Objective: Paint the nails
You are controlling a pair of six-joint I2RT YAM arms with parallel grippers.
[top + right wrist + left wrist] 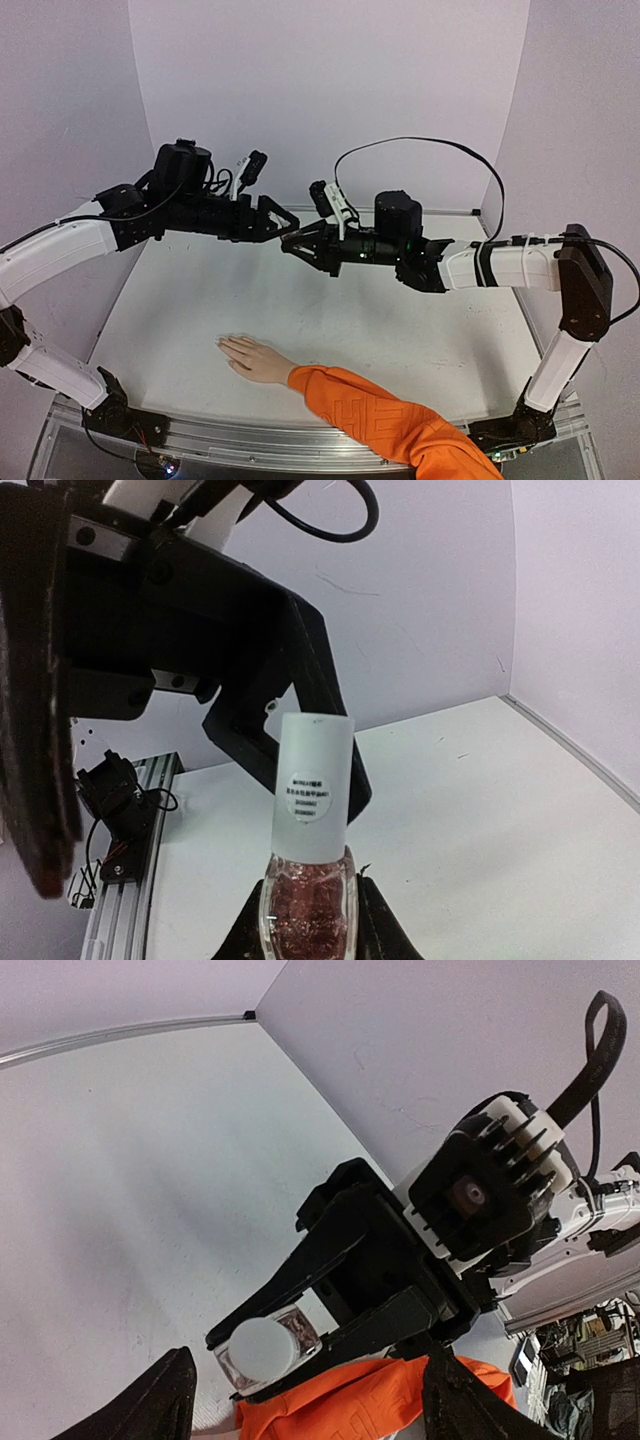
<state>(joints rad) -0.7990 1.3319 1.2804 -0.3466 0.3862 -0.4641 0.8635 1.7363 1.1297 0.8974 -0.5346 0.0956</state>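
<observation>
Lying on table (180, 300), top view: pale hand (250, 358), orange sleeve (380, 420), flat near front edge; nails (224, 345) too small to distinguish
Above it: left gripper (292, 228) and right gripper (296, 243) meet tip to tip
Left wrist view: own fingers (150, 1405) spread wide; right gripper clamps bottle (262, 1350), cap toward camera
Right wrist view: bottle upright, reddish glitter polish (305, 920) inside; cap (312, 785) between left gripper's parted fingers

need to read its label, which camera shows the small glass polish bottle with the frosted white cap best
Right wrist: the small glass bottle of glittery reddish polish stands close, held by the right gripper, label facing the lens. Left wrist shows mostly its cap end. Top external barely shows it.
</observation>
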